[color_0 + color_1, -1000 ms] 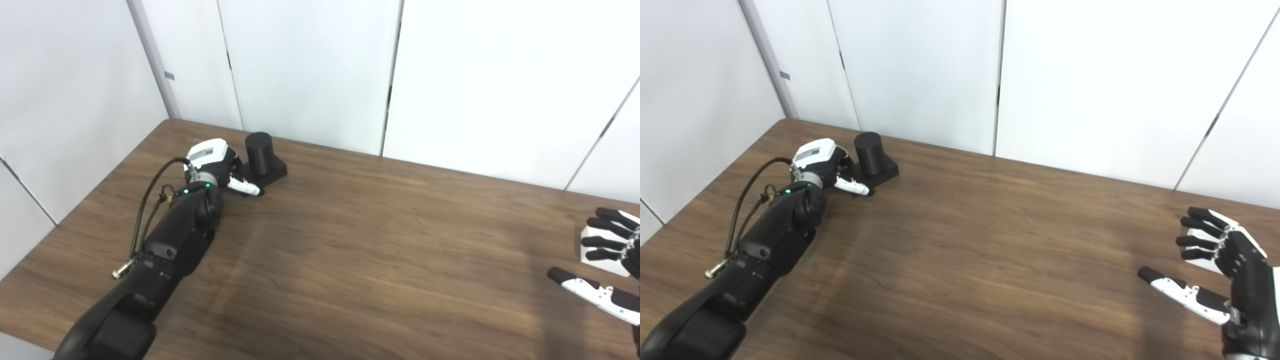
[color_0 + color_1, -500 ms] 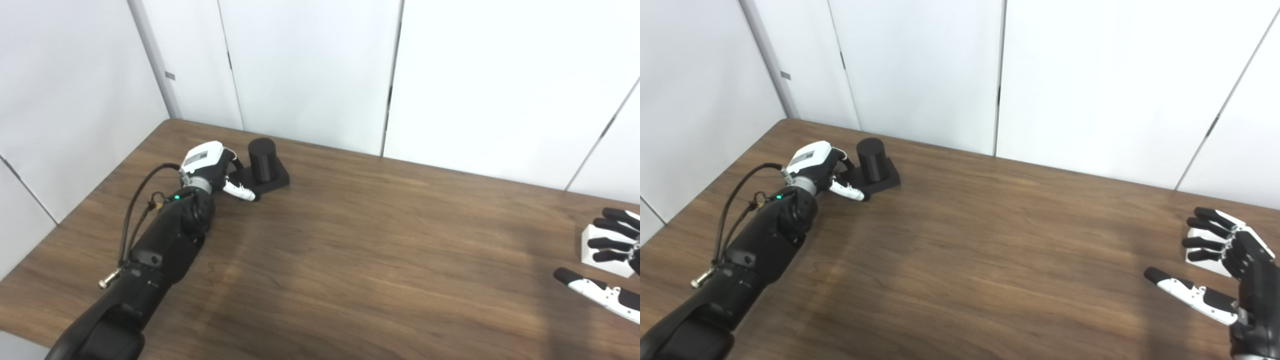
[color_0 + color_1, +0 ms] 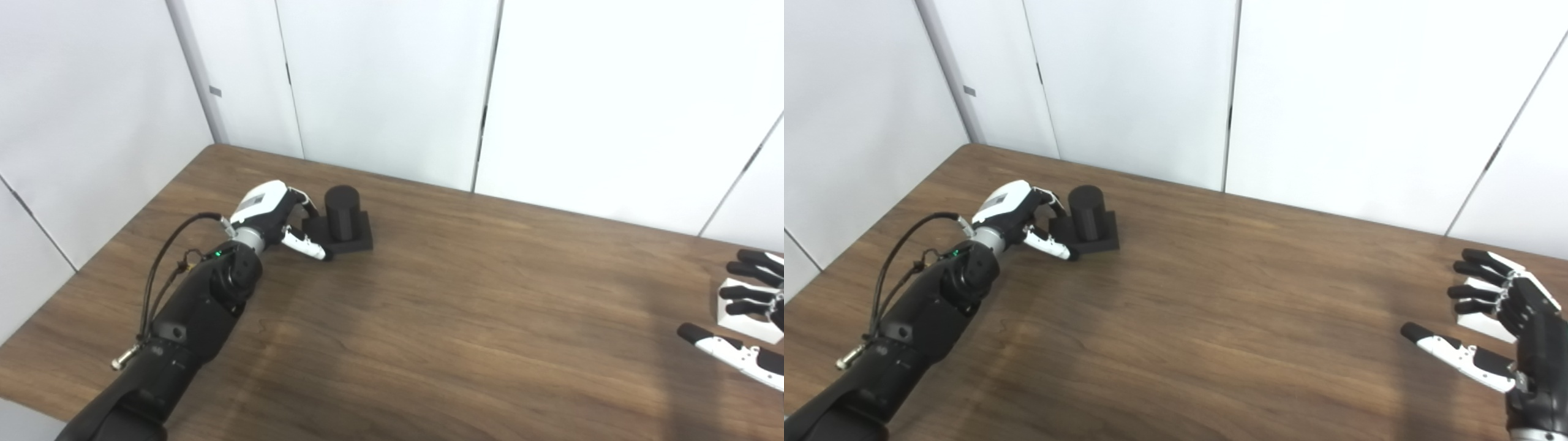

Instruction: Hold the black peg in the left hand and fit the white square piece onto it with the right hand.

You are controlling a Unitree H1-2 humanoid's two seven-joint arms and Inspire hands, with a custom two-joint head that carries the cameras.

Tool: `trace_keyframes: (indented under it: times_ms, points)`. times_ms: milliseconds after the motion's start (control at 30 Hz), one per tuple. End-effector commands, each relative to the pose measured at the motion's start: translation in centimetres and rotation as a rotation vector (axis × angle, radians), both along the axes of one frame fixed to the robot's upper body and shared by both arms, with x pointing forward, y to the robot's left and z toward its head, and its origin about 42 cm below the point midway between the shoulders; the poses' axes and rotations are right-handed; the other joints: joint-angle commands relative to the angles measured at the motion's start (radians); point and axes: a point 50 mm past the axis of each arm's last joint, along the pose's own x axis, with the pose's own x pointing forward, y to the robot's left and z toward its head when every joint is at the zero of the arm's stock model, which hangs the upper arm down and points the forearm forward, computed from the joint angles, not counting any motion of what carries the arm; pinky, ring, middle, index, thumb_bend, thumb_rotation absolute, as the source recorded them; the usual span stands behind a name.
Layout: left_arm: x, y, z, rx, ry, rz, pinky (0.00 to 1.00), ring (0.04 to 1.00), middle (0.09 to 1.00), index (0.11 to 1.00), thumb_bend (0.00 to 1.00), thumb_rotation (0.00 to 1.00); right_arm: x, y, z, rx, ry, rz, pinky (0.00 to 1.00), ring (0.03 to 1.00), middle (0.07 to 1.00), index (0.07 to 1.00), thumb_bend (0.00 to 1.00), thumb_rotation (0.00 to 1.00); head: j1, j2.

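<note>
Wood table (image 3: 1213, 318): left hand (image 3: 1020, 214) grips black peg (image 3: 1088, 214) base; right hand (image 3: 1503, 324) spread, over white square piece (image 3: 1482, 320).

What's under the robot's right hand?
A white piece lies on the table beneath the open right hand. The fingers cover most of it, so its full shape is hidden.

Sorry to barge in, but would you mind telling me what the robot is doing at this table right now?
It is setting up to fit two parts together. The left hand is against the base of the black peg, which stands upright on the wooden table near the far left corner; whether it grips it firmly I cannot tell. At the right edge, the right hand hovers open, fingers spread over the white square piece, which lies on the table, not yet grasped.
</note>
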Motion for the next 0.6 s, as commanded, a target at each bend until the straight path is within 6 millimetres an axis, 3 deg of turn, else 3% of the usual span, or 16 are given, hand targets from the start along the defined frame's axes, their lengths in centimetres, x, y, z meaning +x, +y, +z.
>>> trace_keyframes:
  times_ms: [0,100,267,567]
  points:
    - [0.1,-2.5,0.1,-0.042,0.021,-0.128,0.81,0.92,0.879,0.488,0.52,0.05,0.2,0.2,2.0,-0.014,-0.079,0.005,0.49,0.583,0.692,0.708,0.55,0.04,-0.002,0.001]
    - [-0.4,-3.6,0.0,-0.064,0.045,-0.204,0.79,0.91,0.885,0.488,0.52,0.05,0.2,0.4,2.0,-0.009,-0.076,0.005,0.49,0.576,0.685,0.706,0.55,0.01,-0.007,0.001]
    - [-1.1,-6.0,0.0,-0.027,0.048,-0.298,0.73,0.885,0.882,0.488,0.52,0.06,0.3,0.5,2.0,-0.011,-0.081,0.005,0.52,0.571,0.673,0.7,0.55,0.04,-0.016,0.0]
    - [-2.1,-11.2,0.4,0.023,0.059,-0.449,0.75,0.909,0.902,0.488,0.52,0.06,0.3,0.8,2.1,-0.015,-0.087,0.0,0.52,0.569,0.673,0.696,0.55,0.05,-0.042,0.007]
